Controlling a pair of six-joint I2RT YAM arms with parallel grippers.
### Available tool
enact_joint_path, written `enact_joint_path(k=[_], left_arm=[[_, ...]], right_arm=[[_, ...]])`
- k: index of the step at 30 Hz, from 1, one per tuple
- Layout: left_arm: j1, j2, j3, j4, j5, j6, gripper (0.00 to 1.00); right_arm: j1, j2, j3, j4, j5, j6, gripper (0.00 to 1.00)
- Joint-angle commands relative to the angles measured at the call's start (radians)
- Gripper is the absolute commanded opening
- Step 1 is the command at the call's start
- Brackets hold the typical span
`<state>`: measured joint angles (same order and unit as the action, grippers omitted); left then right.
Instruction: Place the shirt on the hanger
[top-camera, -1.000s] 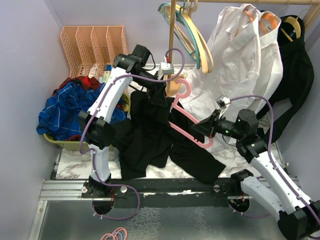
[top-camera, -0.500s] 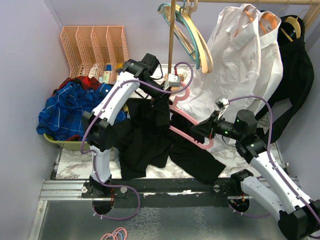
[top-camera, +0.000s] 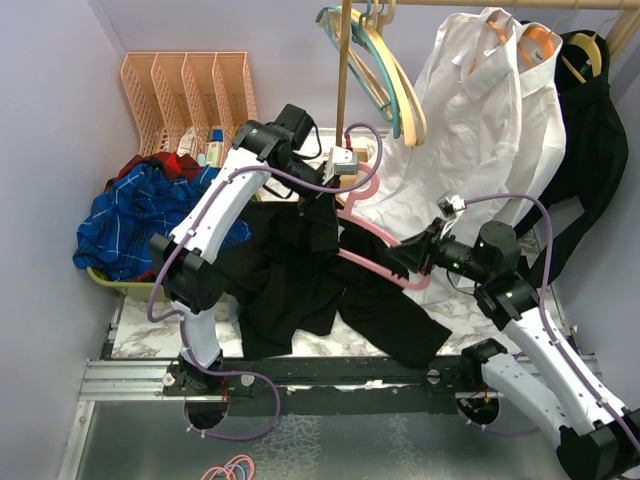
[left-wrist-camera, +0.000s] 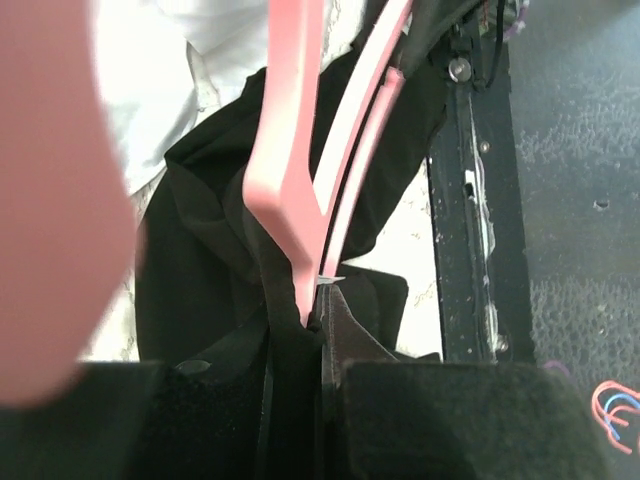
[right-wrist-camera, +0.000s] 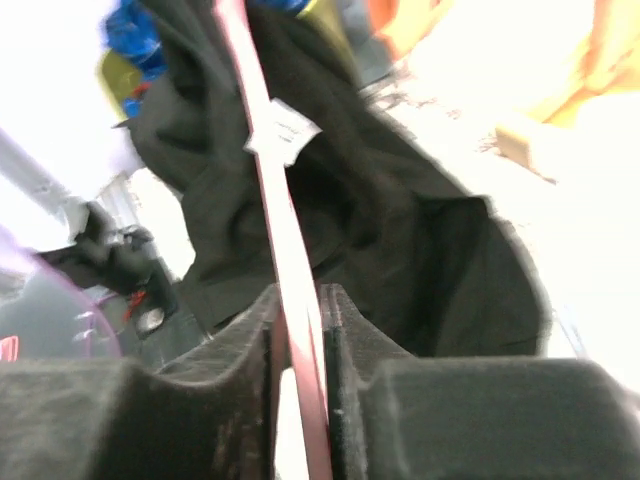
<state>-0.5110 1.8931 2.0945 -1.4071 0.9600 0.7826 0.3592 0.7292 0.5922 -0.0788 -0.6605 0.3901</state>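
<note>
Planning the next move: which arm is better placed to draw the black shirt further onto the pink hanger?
Left. The left gripper pinches the shirt right at the hanger, so it can likely pull cloth along. The right gripper is loosening around the hanger bar but would better steady it.

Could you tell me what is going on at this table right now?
Two robot arms are working a black shirt onto a pink hanger. The right gripper is loosening around the hanger's bar. The left gripper pinches shirt fabric right at the end of one hanger arm. Most of the shirt lies crumpled on the marble table, so it is not hung yet.
</note>
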Motion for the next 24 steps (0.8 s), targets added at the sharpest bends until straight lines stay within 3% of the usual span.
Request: enact_joint_path(k=[1,4,5,8,15,19,24], left_arm=[[0.015,-0.138,-0.010,0.293,-0.028,-0.270,0.00],[0.019,-0.160,0.066,0.304,-0.024,-0.331,0.00],[0.019,-0.170,0.082,0.310,-0.020,-0.352,0.00],[0.020,-0.235,0.046,0.409,-0.048,-0.447,0.00],[0.048,-0.334,0.002,0.508,-0.001,-0.568,0.00],[0.080,-0.384,-0.066,0.561,0.069,-0.620,0.00],[0.094,-0.402,-0.094,0.568,0.118,-0.628,0.00]], right_arm=[[0.006,-0.092,0.087,-0.094,0.251,0.081,0.38],[0.006,-0.285,0.006,-0.078,0.357,0.150,0.95],[0.006,-0.365,-0.021,-0.083,0.388,0.177,1.00],[0.006,-0.462,-0.050,-0.150,0.418,0.237,0.99],[0.006,-0.514,-0.138,-0.139,0.203,0.368,0.99],[0.006,-0.461,-0.164,-0.036,0.179,0.404,0.93],[0.006,-0.294,-0.196,0.242,0.158,0.464,0.91]])
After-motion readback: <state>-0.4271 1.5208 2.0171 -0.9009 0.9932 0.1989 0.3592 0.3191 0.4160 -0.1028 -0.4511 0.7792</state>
